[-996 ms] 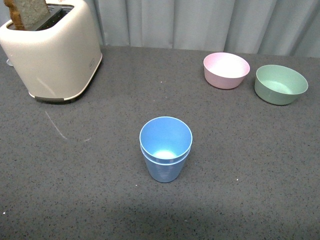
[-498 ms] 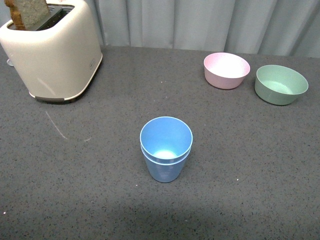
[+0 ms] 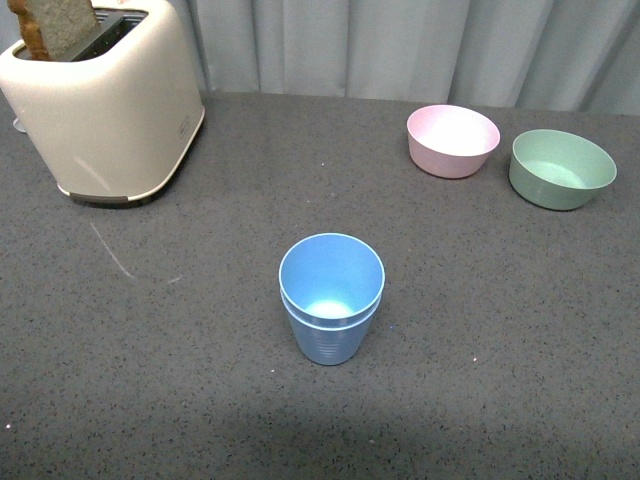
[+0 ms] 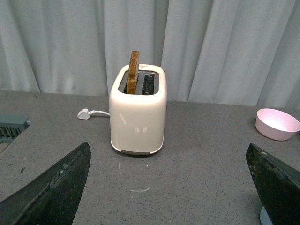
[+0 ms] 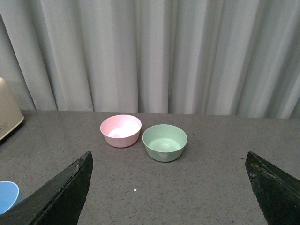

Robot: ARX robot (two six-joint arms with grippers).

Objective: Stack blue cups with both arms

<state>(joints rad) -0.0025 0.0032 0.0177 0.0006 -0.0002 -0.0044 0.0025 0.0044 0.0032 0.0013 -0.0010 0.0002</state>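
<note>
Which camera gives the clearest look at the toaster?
The left wrist view: the toaster stands whole and centred, bread slice in a slot and plug beside it. The front view crops it at the top-left corner; the right wrist view catches only a sliver.

The two blue cups are nested one inside the other and stand upright on the grey table, mouths open to the top. They are light-blue plastic tumblers that taper toward the base, and fine ridges show on the lower wall of the outer one. The inner cup's rim sits a little above the outer cup's rim, so two rings show at the top. The inside looks bare, with a pale sheen at the bottom. In the right wrist view only an edge of a blue rim shows.
</note>
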